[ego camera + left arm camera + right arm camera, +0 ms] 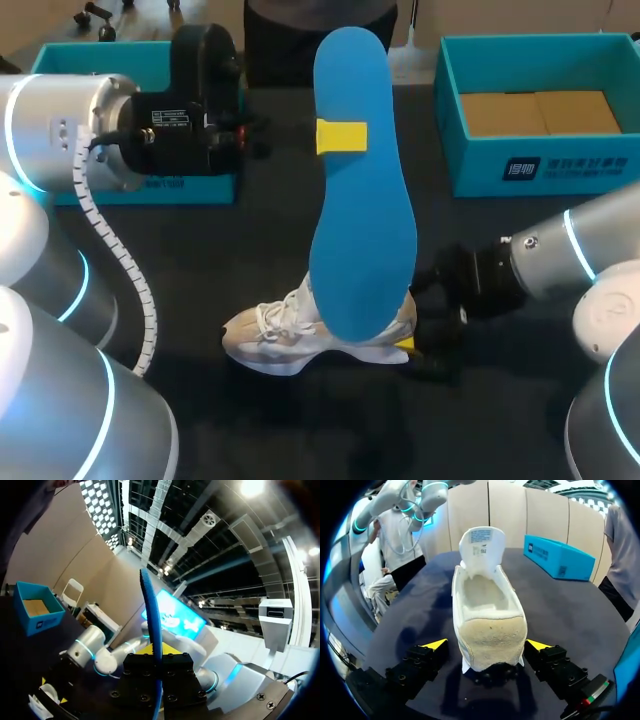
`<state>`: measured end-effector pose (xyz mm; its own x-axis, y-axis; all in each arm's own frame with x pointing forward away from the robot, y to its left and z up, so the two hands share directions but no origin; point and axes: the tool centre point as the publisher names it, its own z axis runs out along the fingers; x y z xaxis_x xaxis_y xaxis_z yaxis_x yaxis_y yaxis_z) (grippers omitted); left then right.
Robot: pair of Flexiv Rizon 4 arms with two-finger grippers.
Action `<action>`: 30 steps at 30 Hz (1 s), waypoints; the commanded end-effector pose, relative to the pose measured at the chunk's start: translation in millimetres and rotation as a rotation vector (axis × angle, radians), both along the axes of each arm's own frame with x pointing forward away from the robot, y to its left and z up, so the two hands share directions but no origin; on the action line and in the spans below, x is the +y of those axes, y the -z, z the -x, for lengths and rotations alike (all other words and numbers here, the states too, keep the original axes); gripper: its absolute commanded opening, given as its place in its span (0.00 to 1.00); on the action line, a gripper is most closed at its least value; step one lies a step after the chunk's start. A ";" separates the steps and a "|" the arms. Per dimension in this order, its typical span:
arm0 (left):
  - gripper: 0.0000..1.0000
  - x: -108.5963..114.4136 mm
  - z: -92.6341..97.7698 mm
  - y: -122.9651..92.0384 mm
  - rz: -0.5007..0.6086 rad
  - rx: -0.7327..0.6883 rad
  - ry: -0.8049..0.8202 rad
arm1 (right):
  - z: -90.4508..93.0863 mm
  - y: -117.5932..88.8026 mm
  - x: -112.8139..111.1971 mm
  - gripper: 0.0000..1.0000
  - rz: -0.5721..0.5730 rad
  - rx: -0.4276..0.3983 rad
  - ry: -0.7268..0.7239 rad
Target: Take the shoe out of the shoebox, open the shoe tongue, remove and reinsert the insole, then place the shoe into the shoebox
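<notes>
While my left gripper (pixel 157 655) is clamped on the insole (pixel 360 220), my right gripper (pixel 487 644) is at the heel of the shoe (pixel 315 335).

Left arm: raised well above the table (pixel 250 250). The blue insole stands upright, pinched in its upper part between the two fingers. In the left wrist view it shows edge-on, rising straight out of the gripper.

Right arm: low over the table, coming in behind the shoe. Its fingers are spread with the heel between them. A gap shows between one yellow tip (pixel 436 644) and the heel. The other tip is just beside it, and I cannot tell if it touches.

Shoe: white, upright on its sole on the table, between the two teal boxes and nearer me. The tongue (pixel 480 545) stands up and the mouth is wide open, with the pale inner lining showing.

Boxes: left box (pixel 100 58) at the far left, partly hidden by my left arm. Right box (pixel 560 165) at the far right, with brown card (pixel 540 112) lying in it.
</notes>
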<state>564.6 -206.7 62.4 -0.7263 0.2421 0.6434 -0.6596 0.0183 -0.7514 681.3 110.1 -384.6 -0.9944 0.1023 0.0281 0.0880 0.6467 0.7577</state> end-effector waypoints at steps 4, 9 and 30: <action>0.00 -4.3 9.2 -1.5 0.010 0.005 -0.025 | 2.7 -22.8 -1.8 1.00 0.120 -0.005 0.024; 0.00 -4.3 9.2 -1.5 0.010 0.005 -0.025 | 4.6 -35.5 -3.6 1.00 0.162 -0.013 0.047; 0.00 -4.3 9.2 -1.5 0.010 0.005 -0.025 | -4.1 -61.9 9.8 1.00 0.429 0.029 0.114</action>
